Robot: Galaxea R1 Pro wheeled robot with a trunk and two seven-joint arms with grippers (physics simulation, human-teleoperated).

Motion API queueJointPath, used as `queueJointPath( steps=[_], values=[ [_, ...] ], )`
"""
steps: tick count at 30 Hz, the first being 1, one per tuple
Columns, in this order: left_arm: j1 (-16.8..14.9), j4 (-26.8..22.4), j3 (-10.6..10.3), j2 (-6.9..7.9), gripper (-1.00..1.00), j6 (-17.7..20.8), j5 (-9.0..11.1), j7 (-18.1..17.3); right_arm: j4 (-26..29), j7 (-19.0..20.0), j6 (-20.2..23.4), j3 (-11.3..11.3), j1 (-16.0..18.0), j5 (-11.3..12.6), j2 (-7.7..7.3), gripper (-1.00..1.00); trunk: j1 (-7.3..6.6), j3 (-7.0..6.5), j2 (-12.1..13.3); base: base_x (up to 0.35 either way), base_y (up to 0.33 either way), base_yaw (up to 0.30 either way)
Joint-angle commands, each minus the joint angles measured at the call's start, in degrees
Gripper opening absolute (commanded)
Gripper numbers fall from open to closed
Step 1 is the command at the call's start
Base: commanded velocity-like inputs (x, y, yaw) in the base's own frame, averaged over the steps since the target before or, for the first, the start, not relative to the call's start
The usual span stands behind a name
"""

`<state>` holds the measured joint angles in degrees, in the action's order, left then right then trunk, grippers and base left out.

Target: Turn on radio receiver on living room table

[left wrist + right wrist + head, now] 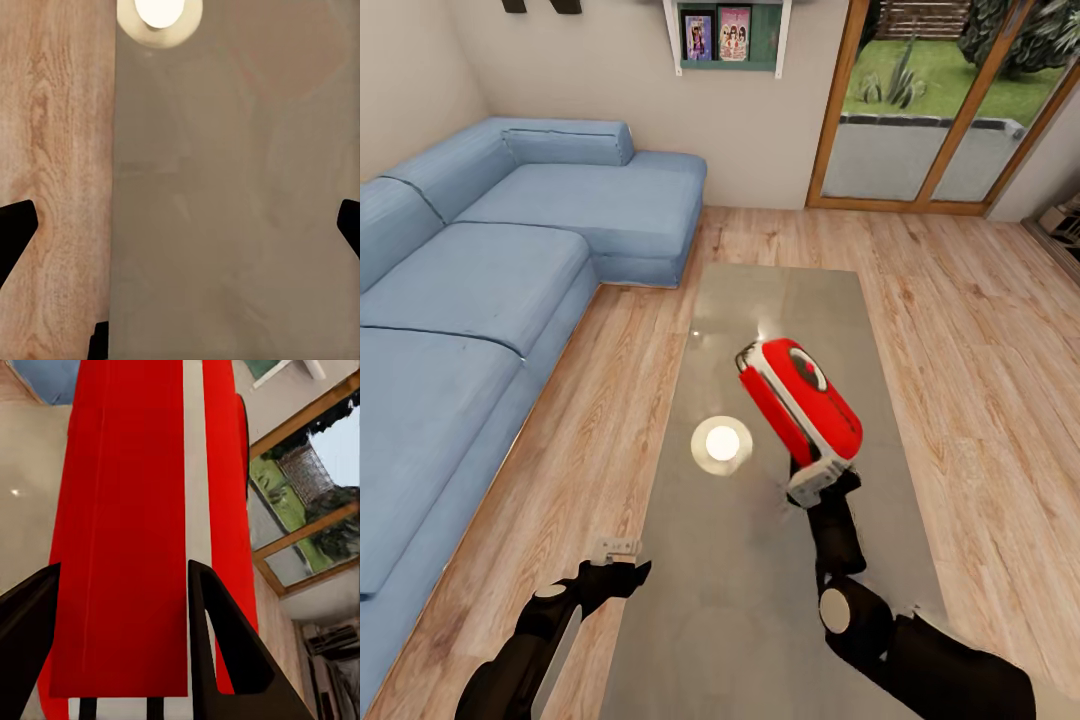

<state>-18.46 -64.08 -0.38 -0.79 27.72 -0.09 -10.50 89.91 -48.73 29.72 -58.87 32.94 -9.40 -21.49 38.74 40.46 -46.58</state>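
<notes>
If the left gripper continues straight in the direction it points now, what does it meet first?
Probably the table: the left gripper is open and points at its glossy top, near the edge beside the wood floor. Nothing visible lies between, though depth is unclear.

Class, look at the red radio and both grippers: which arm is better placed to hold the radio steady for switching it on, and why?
The right. The right gripper already clamps the radio receiver above the table. The left gripper hangs open at the table's edge, probably free to press.
</notes>
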Motion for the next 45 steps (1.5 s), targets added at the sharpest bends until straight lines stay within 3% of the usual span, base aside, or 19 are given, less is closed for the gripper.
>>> queueJointPath(
  steps=[1, 2, 3, 5, 11, 13, 16, 19, 22, 25, 34, 35, 39, 40, 45],
  values=[
    [0.0, 0.0, 0.0, 0.00, 1.00, 0.0, 0.0, 0.0, 0.0, -1.8, -0.1, -1.4, 0.0, -0.1, -0.31, -1.00, 0.00, 0.00, 0.0, 0.000, 0.000, 0.000],
    [0.0, 0.0, 0.0, 0.00, 1.00, 0.1, 0.0, 0.0, -0.1, -7.2, -0.4, -5.8, 0.0, -0.1, -1.44, -1.00, 0.00, 0.00, 0.0, 0.000, 0.000, 0.000],
    [0.0, -0.1, 0.0, 0.00, 1.00, 0.1, 0.0, 0.0, -0.1, -8.2, -0.4, -6.9, 0.0, -0.1, -1.74, -1.00, 0.00, 0.00, 0.0, 0.000, 0.000, 0.000],
    [0.0, -0.1, -0.1, 0.00, 1.00, 0.1, 0.0, 0.0, -0.1, -12.2, -0.5, -11.7, 0.0, -0.1, -3.21, -1.00, 0.00, 0.00, 0.0, 0.000, 0.000, 0.000],
    [0.0, -0.6, 0.0, -0.31, 1.00, 0.2, 0.0, -0.1, -0.7, -19.3, -0.6, -18.9, 0.0, 0.0, -4.97, -1.00, 0.00, 0.00, 0.0, 0.000, 0.000, 0.000],
    [0.0, -0.7, -0.4, -1.29, 1.00, 1.2, 0.0, -0.2, -1.4, -23.0, -0.5, -22.3, 0.0, 0.1, -5.81, -1.00, 0.00, 0.00, 0.0, 0.000, 0.000, 0.000],
    [0.0, -4.7, -1.3, -1.92, 1.00, 6.4, 0.0, -1.5, -3.4, -25.6, -0.5, -25.4, 0.0, 0.2, -6.64, -1.00, 0.00, 0.00, 0.0, 0.000, 0.000, 0.000],
    [0.0, -14.2, -2.6, -2.10, 1.00, 15.0, 0.2, -6.1, -7.7, -27.6, -0.6, -28.7, 0.0, 0.2, -6.82, -1.00, 0.00, 0.00, 0.0, 0.000, 0.000, 0.000],
    [0.0, -18.4, -2.9, -2.16, 1.00, 18.5, 0.3, -9.3, -11.0, -29.1, -0.6, -31.2, 0.0, 0.3, -6.56, -1.00, 0.00, 0.00, 0.0, 0.000, 0.000, 0.000],
    [0.0, -21.7, -3.2, -2.25, 1.00, 20.6, 0.4, -13.2, -15.6, -31.3, -0.6, -35.1, 0.0, 0.5, -6.04, -1.00, 0.00, 0.00, 0.0, 0.000, 0.000, 0.000],
    [-0.6, -23.1, -3.2, -2.62, 1.00, 21.5, 0.5, -22.3, -25.4, -32.0, -0.4, -36.8, 0.0, 0.9, -4.07, -1.00, 0.00, 0.00, 0.0, 0.000, 0.000, 0.000],
    [-2.2, -23.3, -3.2, -3.13, 1.00, 23.8, 0.6, -24.2, -27.7, -32.0, -0.3, -36.9, 0.0, 1.0, -3.55, -1.00, 0.00, 0.00, 0.0, 0.000, 0.000, 0.000],
    [-5.2, -23.4, -3.1, -4.40, 1.00, 27.2, 1.3, -25.1, -30.0, -32.0, -0.3, -36.9, 0.0, 1.0, -3.36, -1.00, 0.00, 0.00, 0.0, 0.000, 0.000, 0.000],
    [-5.6, -23.4, -3.1, -4.62, -1.00, 27.6, 1.4, -25.2, -30.5, -32.0, -0.3, -36.9, 0.0, 1.0, -3.37, -1.00, 0.00, 0.00, 0.0, 0.000, 0.000, 0.000],
    [-6.5, -23.6, -3.1, -5.07, -1.00, 29.2, 1.6, -25.3, -33.1, -32.0, -0.3, -36.9, -0.1, 1.1, -3.38, -1.00, 0.00, 0.00, 0.0, 0.000, 0.000, 0.000]
  ],
)
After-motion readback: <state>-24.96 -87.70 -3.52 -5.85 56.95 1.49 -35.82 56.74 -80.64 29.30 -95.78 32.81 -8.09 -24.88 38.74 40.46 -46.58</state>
